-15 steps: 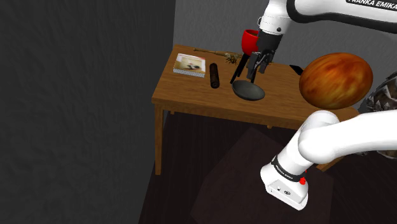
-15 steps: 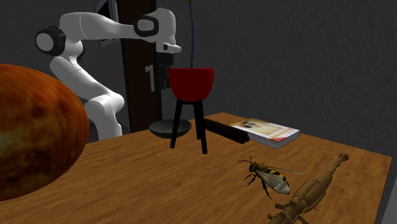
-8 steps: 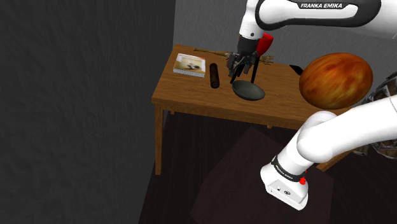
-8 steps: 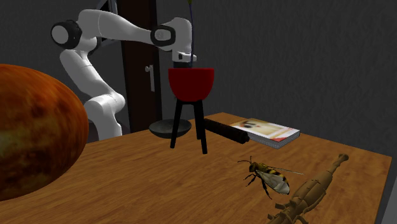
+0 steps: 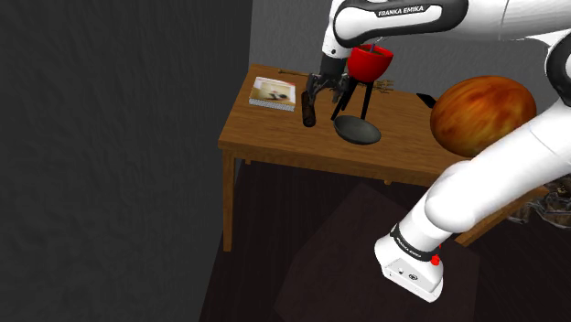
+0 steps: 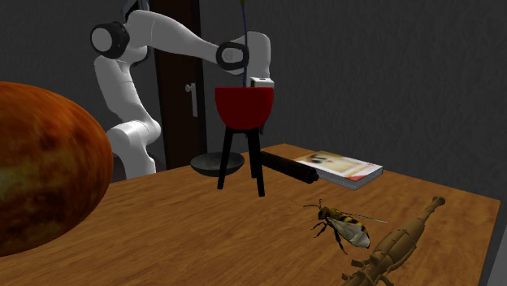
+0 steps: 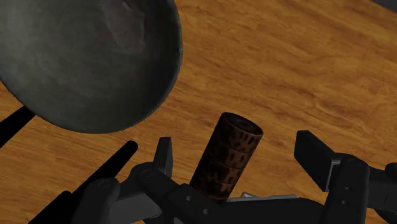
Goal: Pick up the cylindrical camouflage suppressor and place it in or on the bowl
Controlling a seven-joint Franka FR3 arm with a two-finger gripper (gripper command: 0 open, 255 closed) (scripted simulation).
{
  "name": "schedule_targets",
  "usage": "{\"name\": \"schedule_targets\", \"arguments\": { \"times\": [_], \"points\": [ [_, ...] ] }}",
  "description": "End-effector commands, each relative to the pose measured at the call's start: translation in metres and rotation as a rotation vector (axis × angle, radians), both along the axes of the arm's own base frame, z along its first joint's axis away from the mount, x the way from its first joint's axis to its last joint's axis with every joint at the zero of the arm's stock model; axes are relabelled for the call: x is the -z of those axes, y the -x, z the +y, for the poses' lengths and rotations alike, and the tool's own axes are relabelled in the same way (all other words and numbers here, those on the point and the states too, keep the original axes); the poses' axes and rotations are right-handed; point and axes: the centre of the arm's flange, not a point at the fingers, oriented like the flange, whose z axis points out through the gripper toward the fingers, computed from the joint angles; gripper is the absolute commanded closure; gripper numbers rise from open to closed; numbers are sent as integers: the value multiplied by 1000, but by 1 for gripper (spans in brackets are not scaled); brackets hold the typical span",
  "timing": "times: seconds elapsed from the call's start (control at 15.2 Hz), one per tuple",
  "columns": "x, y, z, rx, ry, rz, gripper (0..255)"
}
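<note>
The suppressor (image 5: 308, 110) is a dark cylinder lying on the wooden table (image 5: 274, 137) beside a book. In the wrist view the suppressor (image 7: 227, 156) is brown with dark mottling. It lies between my spread fingers (image 7: 315, 153), which do not touch it. My gripper (image 5: 322, 93) hovers open just above its far end. The dark grey shallow bowl (image 5: 357, 131) sits on the table to the shoulder view's right of the suppressor. In the wrist view the bowl (image 7: 83, 57) lies just beyond the fingers. Across the table, the suppressor (image 6: 284, 166) lies beside the bowl (image 6: 218, 165).
A red cup on black legs (image 5: 369, 62) stands right beside the gripper, behind the bowl. A book (image 5: 273, 92) lies at the table's far corner. A big orange sphere (image 5: 483, 114) is at the shoulder view's right. A bee figure (image 6: 345, 225) and a launcher-shaped toy (image 6: 398, 244) lie nearby.
The arm has swung toward the shoulder view's left, from above the bowl to above the suppressor. The jaws have stayed open.
</note>
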Motion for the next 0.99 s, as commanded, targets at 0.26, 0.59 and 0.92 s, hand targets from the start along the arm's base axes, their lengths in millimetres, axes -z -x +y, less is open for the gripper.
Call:
{"name": "schedule_targets", "arguments": {
  "times": [0.26, 0.59, 0.92],
  "points": [
    [31, -59, -41, 155, 9, -12, 0],
    [52, -98, -77, 266, 15, -20, 0],
    [78, -98, -78, 266, 15, -20, 0]
  ]
}}
